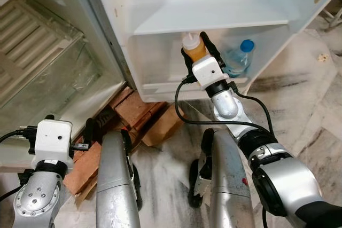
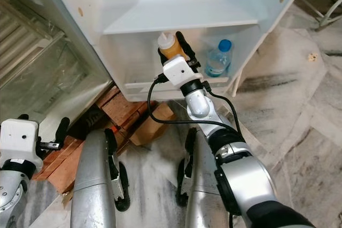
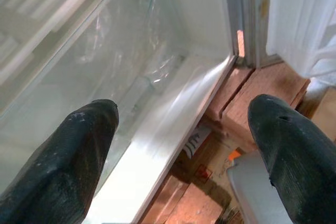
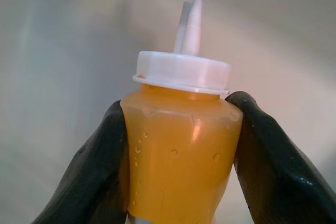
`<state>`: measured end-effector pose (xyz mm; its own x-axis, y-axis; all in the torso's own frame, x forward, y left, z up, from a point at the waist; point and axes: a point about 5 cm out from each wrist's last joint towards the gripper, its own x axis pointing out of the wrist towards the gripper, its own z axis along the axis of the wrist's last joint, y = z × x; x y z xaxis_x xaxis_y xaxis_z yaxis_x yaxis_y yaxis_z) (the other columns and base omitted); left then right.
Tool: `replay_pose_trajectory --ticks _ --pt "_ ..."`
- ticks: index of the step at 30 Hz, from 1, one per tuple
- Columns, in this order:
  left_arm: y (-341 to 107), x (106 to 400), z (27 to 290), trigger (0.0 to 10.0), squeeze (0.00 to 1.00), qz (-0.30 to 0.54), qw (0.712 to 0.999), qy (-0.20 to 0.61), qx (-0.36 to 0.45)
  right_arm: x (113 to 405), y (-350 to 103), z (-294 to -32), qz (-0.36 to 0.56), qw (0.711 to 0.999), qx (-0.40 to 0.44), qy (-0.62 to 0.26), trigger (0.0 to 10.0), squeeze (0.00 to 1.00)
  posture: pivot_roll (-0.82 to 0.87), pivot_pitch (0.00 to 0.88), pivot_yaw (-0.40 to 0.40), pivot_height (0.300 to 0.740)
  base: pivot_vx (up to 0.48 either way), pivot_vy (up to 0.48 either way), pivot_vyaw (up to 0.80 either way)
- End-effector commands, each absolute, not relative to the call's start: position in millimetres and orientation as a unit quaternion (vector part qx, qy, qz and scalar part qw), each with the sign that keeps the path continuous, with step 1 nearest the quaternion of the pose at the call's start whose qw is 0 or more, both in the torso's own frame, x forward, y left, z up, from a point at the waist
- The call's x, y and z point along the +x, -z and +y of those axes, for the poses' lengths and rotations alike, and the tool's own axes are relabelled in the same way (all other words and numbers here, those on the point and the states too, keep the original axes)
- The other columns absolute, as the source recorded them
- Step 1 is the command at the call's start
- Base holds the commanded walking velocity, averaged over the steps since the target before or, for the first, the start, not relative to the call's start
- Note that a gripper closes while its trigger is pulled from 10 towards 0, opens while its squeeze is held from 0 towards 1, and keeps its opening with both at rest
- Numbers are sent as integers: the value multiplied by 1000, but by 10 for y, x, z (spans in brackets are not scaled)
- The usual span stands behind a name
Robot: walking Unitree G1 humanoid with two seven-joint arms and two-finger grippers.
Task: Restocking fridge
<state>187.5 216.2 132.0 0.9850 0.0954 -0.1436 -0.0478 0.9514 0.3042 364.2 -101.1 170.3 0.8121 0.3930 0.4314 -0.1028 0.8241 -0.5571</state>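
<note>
My right gripper [image 1: 197, 52] is shut on an orange squeeze bottle [image 1: 194, 47] with a white nozzle cap, held upright inside the lower shelf [image 1: 160, 86] of the open fridge door. In the right wrist view both black fingers [image 4: 89, 171] press the sides of the squeeze bottle [image 4: 181, 156]. A clear water bottle [image 1: 239, 57] with a blue cap stands on the same door shelf, just right of the held bottle. My left gripper [image 3: 184, 145] is open and empty, low at the left near the fridge's base.
The fridge body with a glass shelf [image 1: 48, 73] fills the left. Bricks [image 1: 144, 113] lie under the fridge's bottom edge. My two silver legs [image 1: 115, 180] stand on the marble floor [image 1: 315, 105]. Another door shelf [image 1: 208, 22] sits above the bottles.
</note>
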Motion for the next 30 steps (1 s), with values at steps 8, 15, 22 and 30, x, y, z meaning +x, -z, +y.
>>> replay_pose_trajectory --ticks 8,15,22,30 --pt "-1348 1883 2159 10000 0 78 984 -33 159 3659 -1909 -924 -331 890 -283 -131 10000 0 286 385 32 516 0 0 0" --pt "-1354 1887 2158 10000 0 77 984 -31 160 3653 -1999 -850 -357 881 -281 -132 10000 0 289 387 35 516 0 0 0" --pt "-1357 1905 2139 10000 0 75 984 -29 158 3644 -1646 -925 -283 898 -313 -123 10000 0 293 387 34 516 0 0 0" --pt "-1358 1933 2119 10000 0 71 985 -26 156 3622 -1354 -1036 -199 921 -315 -113 10000 0 297 386 31 516 0 0 0"
